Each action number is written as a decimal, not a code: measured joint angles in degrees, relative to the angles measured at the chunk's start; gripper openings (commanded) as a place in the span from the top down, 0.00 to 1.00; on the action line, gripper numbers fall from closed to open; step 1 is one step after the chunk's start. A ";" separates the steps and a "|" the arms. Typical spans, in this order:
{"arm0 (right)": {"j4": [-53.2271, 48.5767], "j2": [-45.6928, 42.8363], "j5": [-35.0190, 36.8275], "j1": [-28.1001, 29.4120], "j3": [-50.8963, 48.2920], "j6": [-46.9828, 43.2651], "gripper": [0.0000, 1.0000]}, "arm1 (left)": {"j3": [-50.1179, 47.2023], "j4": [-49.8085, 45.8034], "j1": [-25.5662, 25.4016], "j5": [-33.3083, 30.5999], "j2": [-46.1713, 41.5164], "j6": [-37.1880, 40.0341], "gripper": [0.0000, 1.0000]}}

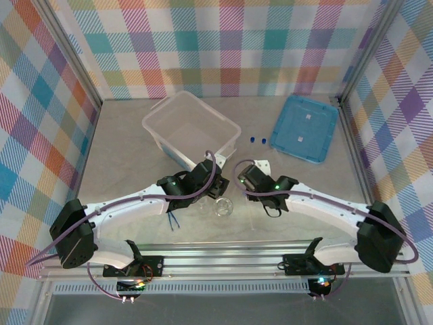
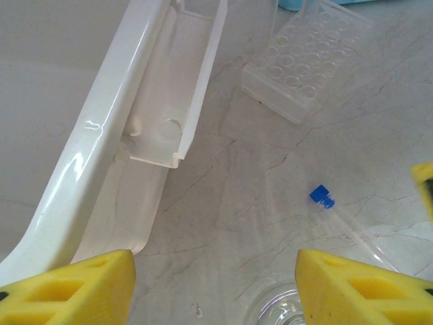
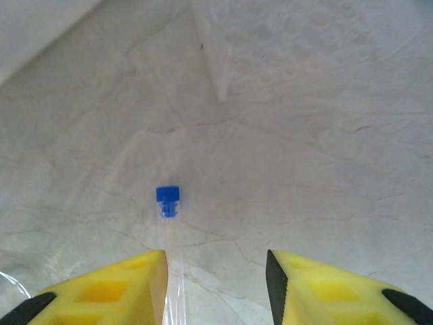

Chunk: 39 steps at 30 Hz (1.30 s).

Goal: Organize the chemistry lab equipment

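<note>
Left gripper (image 2: 213, 274), closest to its wrist camera: yellow fingers spread wide, nothing between them. Just beyond sits the rim of a clear glass vessel (image 2: 276, 308) on the table (image 2: 270, 176); flask or beaker, cannot tell. Right gripper (image 3: 216, 271): fingers apart, pinching nothing. One blue-capped tube (image 3: 169, 203) lies flat on bare table between them, close by one finger, cap pointing away. Open table on all sides of the cap. Translucent box (image 1: 157, 128) sits toward the table's far edge, middle; its rim runs just beside the left gripper. Clear well rack (image 2: 304, 61) stands near the box's corner. Blue lid (image 1: 304, 127) lies toward the far right corner. Two blue caps (image 1: 252, 140) lie between box and lid, apart from both. Dark blue tweezers (image 1: 174, 220) lie toward the near edge, left of centre, beside the left arm.
</note>
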 measured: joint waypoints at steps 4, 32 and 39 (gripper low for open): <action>0.52 5.20 -3.10 0.04 0.17 -0.02 0.58 | -0.57 0.02 0.22 0.00 -0.92 -0.55 0.36; 8.37 17.51 -11.34 -4.74 0.55 -2.47 0.63 | -3.67 0.02 2.08 1.97 -2.25 -2.05 0.36; 8.68 18.32 -11.30 -4.92 1.11 -3.69 0.71 | -3.67 0.28 2.14 2.40 -2.25 -2.08 0.36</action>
